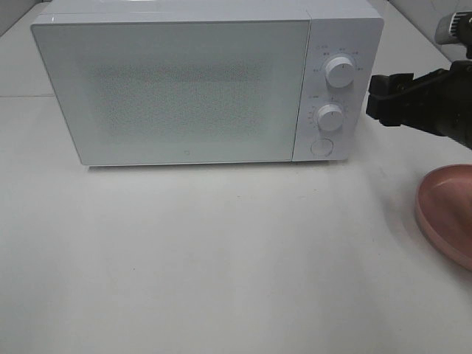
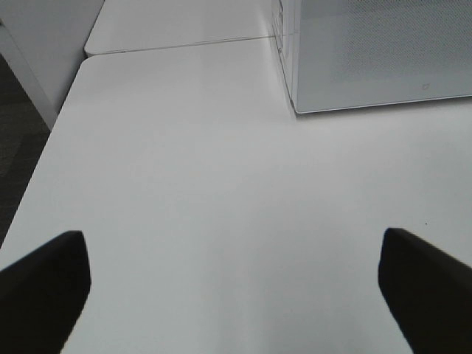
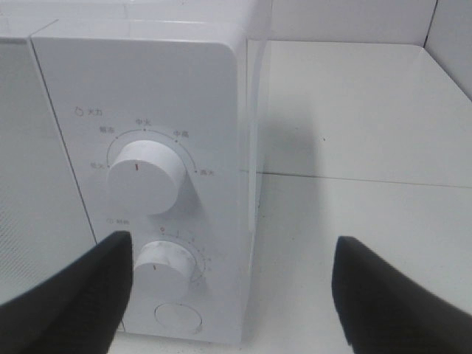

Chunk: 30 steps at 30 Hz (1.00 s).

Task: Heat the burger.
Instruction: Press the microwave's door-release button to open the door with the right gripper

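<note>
The left gripper (image 2: 232, 251) hangs over bare desk (image 2: 221, 169), its two dark fingers (image 2: 44, 287) spread wide with nothing between them. In its wrist view the desk's rounded outer edge runs close by one finger, with dark floor beyond, and a seam between two desk tops leads to the microwave's near corner. From the high camera this arm is out of frame.

The microwave (image 1: 192, 88) stands at the back of the desk, its long side running left to right and its front facing the camera. The door (image 1: 173, 92) is shut and its frosted, speckled window lets nothing through. The burger shows in no view; it may sit behind that door, but I cannot tell, nor which way it lies. In front of the microwave the desk lies open and broad.

On the panel at the right are an upper knob (image 1: 339, 72), a lower knob (image 1: 330, 117) and a round button (image 1: 321, 147).

The right gripper (image 1: 380, 99) hovers just beside the panel's right edge, level with the knobs and apart from them. Its fingers (image 3: 81, 295) stand wide and hold nothing.

A flat pink plate (image 1: 446, 210) lies bare at the right edge of the view, below that arm, partly cut off by the frame.
</note>
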Available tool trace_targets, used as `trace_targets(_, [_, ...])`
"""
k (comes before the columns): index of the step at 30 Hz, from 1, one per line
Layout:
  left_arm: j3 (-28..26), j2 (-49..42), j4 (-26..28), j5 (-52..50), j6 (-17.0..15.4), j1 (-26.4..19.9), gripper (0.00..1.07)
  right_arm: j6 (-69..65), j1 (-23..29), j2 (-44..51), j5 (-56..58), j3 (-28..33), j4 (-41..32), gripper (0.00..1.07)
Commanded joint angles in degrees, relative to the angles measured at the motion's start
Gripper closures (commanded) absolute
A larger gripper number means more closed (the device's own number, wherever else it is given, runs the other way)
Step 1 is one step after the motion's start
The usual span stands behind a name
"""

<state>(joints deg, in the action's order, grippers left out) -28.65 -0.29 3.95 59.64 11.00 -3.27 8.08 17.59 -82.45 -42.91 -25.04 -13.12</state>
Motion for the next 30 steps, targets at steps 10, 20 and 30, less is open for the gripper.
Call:
trace_targets(10, [0.2,-0.3,0.2,0.1,-0.1,0.3,0.07,6.8,12.5,-4.1,-11.3,2.8,-18.3,0.35])
trace_targets(20, [0.2,-0.3,0.2,0.1,-0.1,0.3,0.07,6.4,19.5,-11.2,-16.5,3.0,-22.7,0.35])
trace_targets(30, [0.2,-0.3,0.2,0.1,-0.1,0.3,0.07,6.2,19.5,-12.4,-17.3,3.0,-24.7,0.35])
